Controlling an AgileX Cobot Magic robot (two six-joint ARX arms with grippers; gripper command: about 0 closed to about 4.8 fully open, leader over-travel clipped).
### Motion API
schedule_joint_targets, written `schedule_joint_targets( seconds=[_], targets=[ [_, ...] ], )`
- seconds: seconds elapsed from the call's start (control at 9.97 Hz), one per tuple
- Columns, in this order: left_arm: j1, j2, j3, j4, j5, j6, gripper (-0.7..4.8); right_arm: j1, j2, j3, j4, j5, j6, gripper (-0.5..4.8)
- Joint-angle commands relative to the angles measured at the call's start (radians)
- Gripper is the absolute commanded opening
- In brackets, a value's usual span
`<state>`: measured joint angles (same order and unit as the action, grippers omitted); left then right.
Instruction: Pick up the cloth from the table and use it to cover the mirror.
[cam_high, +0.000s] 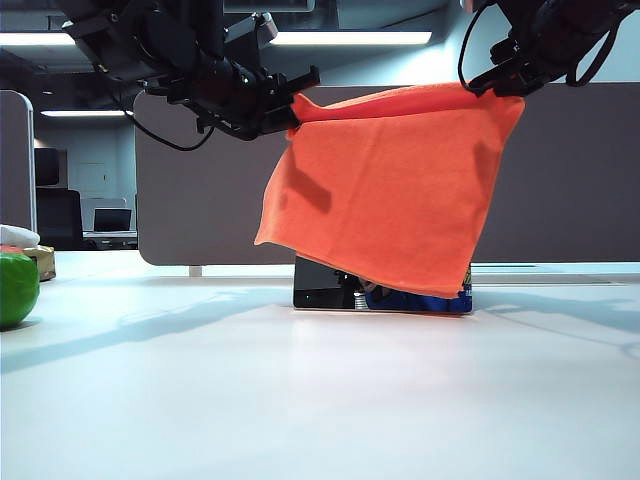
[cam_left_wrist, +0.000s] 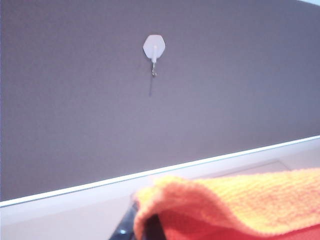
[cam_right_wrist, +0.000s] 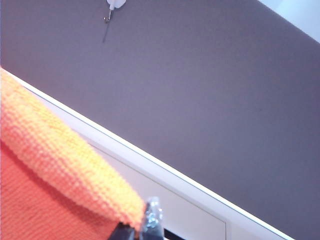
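Above the mirror (cam_high: 330, 285), the left gripper (cam_high: 292, 113) and right gripper (cam_high: 497, 84) each pinch one top corner of the single orange cloth (cam_high: 390, 190). It hangs spread between them, over the mirror. Only the mirror's bottom strip shows on the table (cam_high: 300, 400); one green round object (cam_high: 17, 288) is cut off at the edge.

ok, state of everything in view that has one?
cloth: lifted, hanging in front of the mirror, held at both top corners
mirror: upright, mostly hidden, bottom strip showing
left pincer: shut on the cloth
right pincer: shut on the cloth
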<state>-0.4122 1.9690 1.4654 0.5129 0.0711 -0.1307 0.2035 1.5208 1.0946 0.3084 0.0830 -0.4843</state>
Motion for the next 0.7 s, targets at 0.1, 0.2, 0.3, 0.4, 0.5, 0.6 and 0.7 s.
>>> schedule_joint_targets(
  seconds=[0.1,0.2,0.3,0.4,0.5,0.6,0.7],
  targets=[
    [0.007,-0.004,0.005,0.018,-0.033,-0.001,0.62,-0.009,0.001,0.005,0.033,0.01,0.001,-0.05],
    [0.007,-0.004,0.005,0.019,-0.033,-0.001,0.63,-0.009,0.007,0.005,0.037,-0.007,0.001,-0.05],
    [0.007,-0.004,0.005,0.022,-0.033,-0.001,1.27,-0.009,0.014,0.005,0.04,-0.016,0.001,-0.05],
    [0.007,-0.004,0.006,0.033,-0.027,-0.001,1.31,-0.009,0.02,0.005,0.04,-0.023,0.001,-0.05],
    [0.007,-0.004,0.007,0.096,0.001,-0.001,1.33,-0.009,0.023,0.005,0.042,-0.041,0.001,-0.05],
    [0.007,-0.004,0.007,0.087,0.003,-0.001,1.33,-0.009,0.023,0.005,0.041,-0.042,0.001,-0.05],
    [0.007,-0.004,0.007,0.088,0.005,-0.001,1.33,-0.009,0.023,0.005,0.041,-0.042,0.001,-0.05]
  ],
)
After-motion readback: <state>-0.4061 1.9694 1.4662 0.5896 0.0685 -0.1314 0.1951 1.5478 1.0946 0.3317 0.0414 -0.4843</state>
